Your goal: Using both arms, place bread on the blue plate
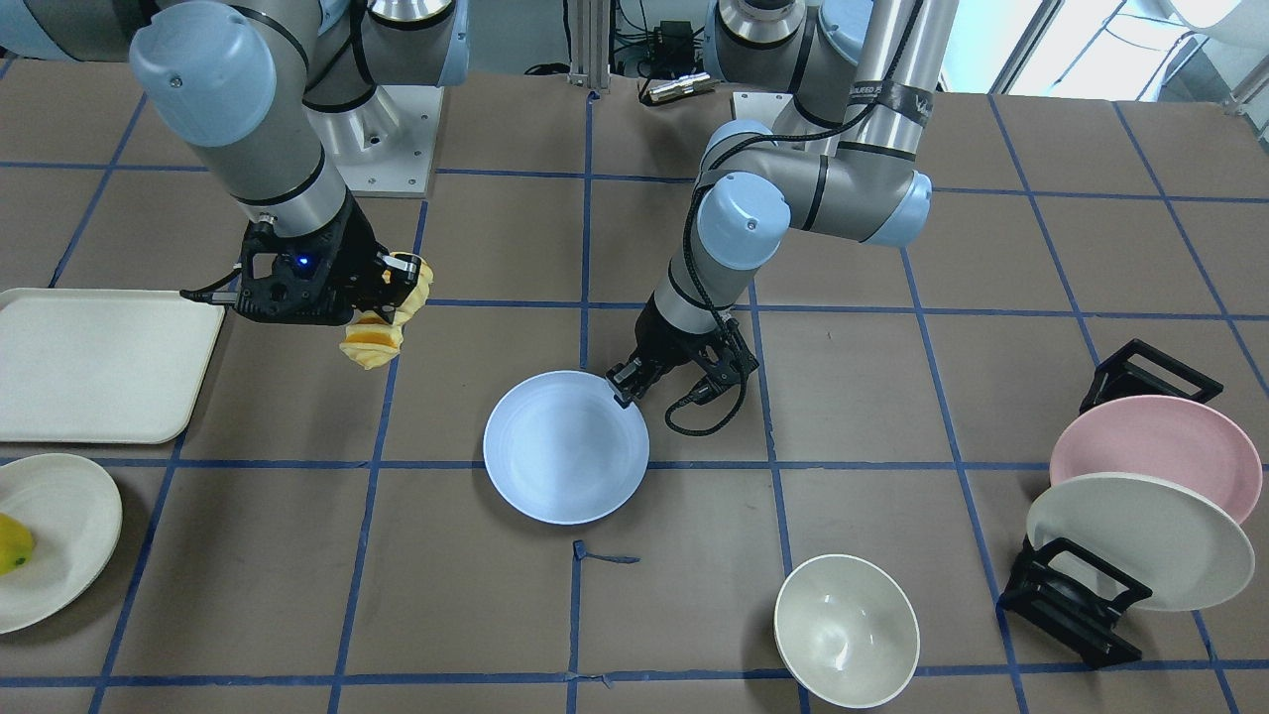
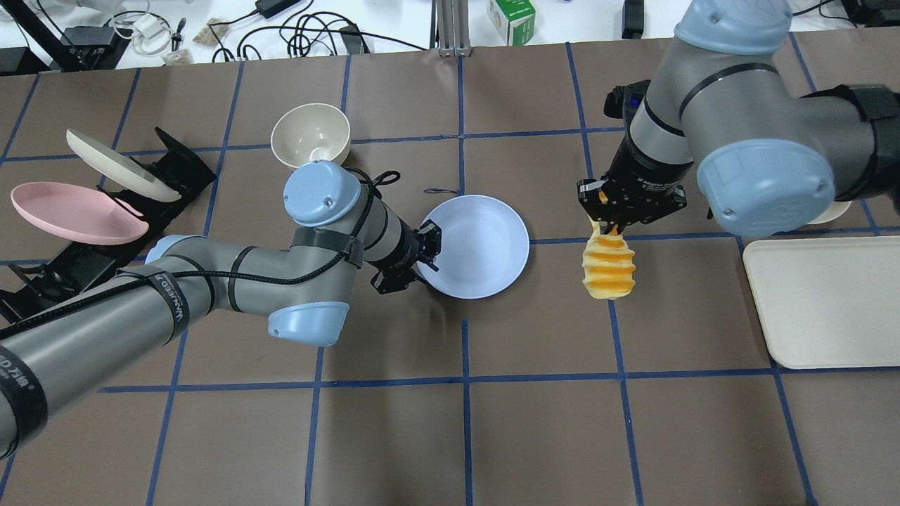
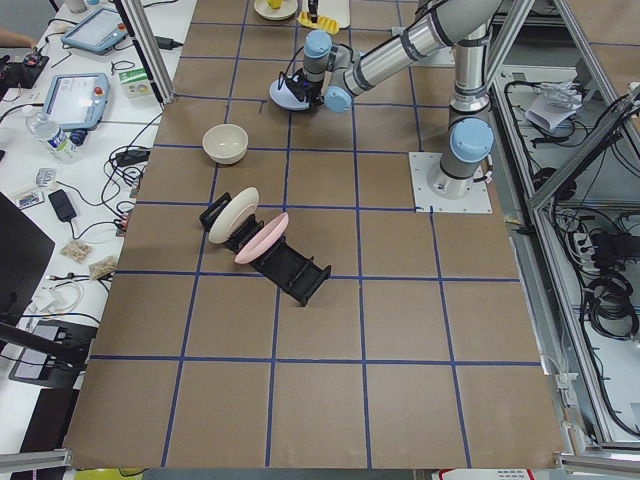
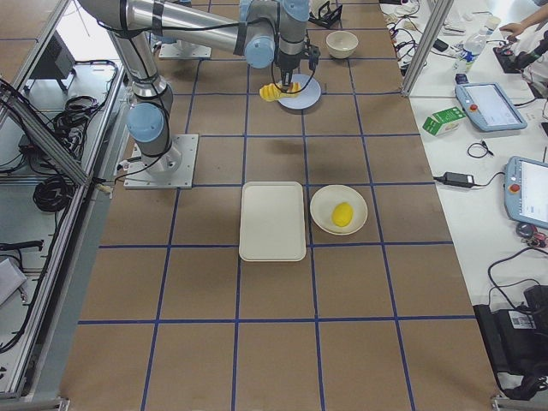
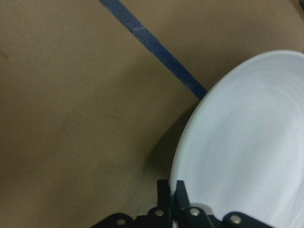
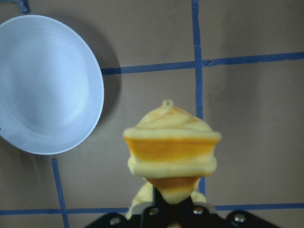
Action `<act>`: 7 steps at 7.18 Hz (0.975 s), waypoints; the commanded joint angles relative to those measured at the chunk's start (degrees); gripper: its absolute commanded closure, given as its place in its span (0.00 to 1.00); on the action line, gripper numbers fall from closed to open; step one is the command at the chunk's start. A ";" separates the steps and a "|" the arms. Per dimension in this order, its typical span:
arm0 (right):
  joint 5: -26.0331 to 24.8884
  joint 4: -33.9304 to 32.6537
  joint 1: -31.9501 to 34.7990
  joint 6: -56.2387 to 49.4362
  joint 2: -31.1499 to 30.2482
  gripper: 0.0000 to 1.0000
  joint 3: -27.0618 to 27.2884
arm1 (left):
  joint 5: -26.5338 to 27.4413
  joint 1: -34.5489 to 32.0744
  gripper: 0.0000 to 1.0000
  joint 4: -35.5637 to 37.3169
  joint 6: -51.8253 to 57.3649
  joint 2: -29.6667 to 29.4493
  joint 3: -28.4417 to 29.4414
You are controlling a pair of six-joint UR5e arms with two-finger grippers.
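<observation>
Right gripper (image 2: 609, 226) clamps bread (image 2: 608, 267), hanging at plate's (image 2: 485, 246) three o'clock; left gripper (image 2: 426, 256) pinches its nine o'clock rim.

Brown gridded table (image 1: 476, 595) with bowl (image 1: 846, 630), tray (image 1: 99, 362)

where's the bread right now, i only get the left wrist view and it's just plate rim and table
observer: the bread hangs from the right end effector, beside the blue plate, not over it.
operator: lifted or dragging
observer: lifted, it dangles by one end, clear of the table.
operator: anything on the plate
observer: no, its whole surface is bare.
</observation>
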 commanded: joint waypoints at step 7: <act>-0.30 -14.42 17.46 17.08 20.49 1.00 -9.47 | 12.49 11.16 0.00 -58.45 38.20 12.10 30.32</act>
